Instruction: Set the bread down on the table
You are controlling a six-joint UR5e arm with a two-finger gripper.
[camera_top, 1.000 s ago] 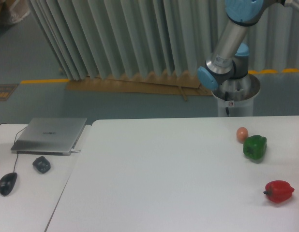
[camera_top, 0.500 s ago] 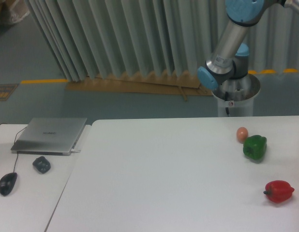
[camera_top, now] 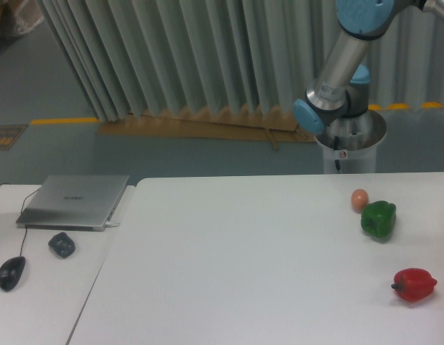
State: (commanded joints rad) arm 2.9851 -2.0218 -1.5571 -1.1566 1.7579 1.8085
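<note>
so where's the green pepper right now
The green pepper sits near the table's right edge, just right of the small orange ball, behind the red pepper.

Table [camera_top: 229, 273] obstacles crowd its right edge: egg-shaped ball [camera_top: 360, 199], green pepper [camera_top: 378, 219], red pepper [camera_top: 414, 284]

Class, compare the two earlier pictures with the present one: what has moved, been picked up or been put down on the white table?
Nothing has visibly changed. The arm stands in the same pose behind the table, with its gripper out of view. The green pepper, red pepper and small orange-pink ball lie where they were. No bread is visible.
</note>
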